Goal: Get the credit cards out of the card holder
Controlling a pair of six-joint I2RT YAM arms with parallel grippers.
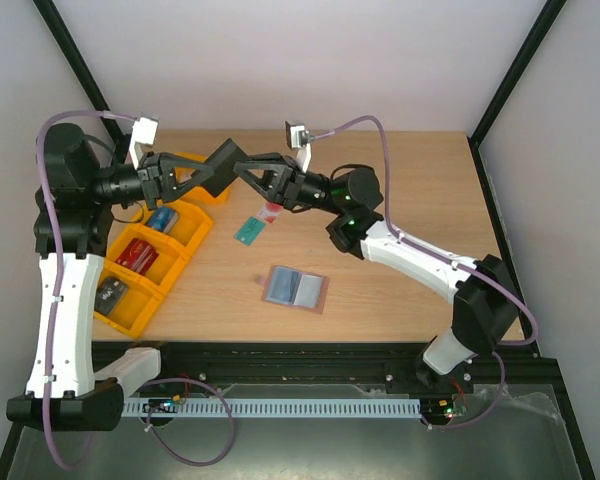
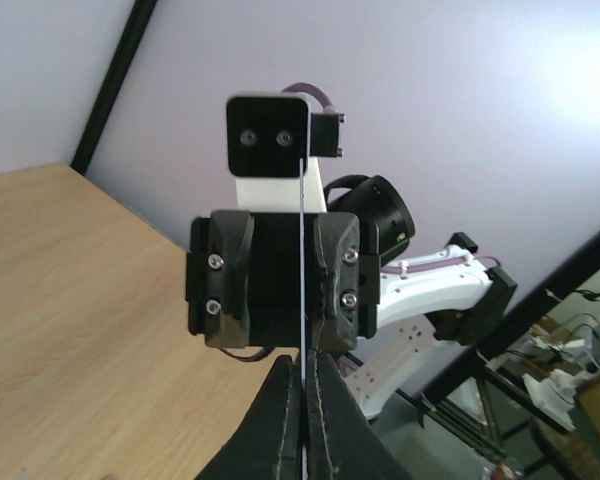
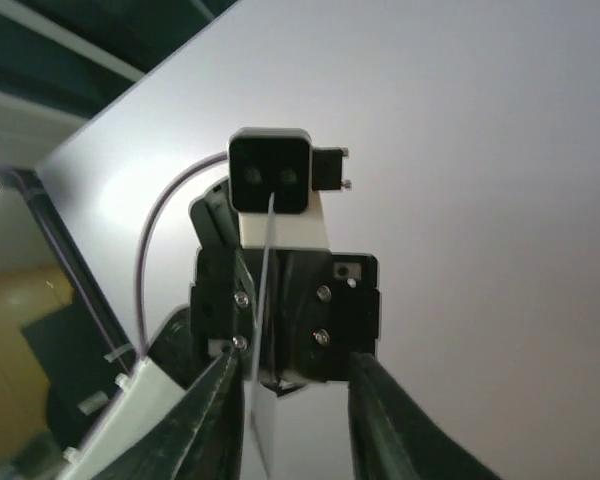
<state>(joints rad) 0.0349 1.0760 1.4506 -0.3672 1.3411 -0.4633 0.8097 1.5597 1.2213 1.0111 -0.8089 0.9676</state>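
- The wooden table (image 1: 398, 215) is the biggest thing here. Both arms reach out over it.
- The orange bins (image 1: 192, 238) sit on the left side of the table. They are not part of this job.
- The card holder (image 1: 295, 288) lies open and flat on the table, near the middle. Its grey-blue inside faces up. I can see no card in it.
- The left gripper (image 2: 302, 360) is up in the air. Its fingers are squeezed tight on a black card (image 1: 270, 212).
- The right gripper (image 3: 292, 365) points at the left one, nose to nose. Its fingers stand a little apart, with the card's thin edge between them. There is a gap, so I think it is not pinching the card yet.
- The teal card (image 1: 248, 231) lies flat on the table, just under the two grippers and apart from the holder.
- I think the cards are very light, thin and smooth. They look stiff, but may bend a bit. They could slip out easily.
- The best way to hold one is by its two flat sides, close to an edge. A card lying flat is hard to pick up.
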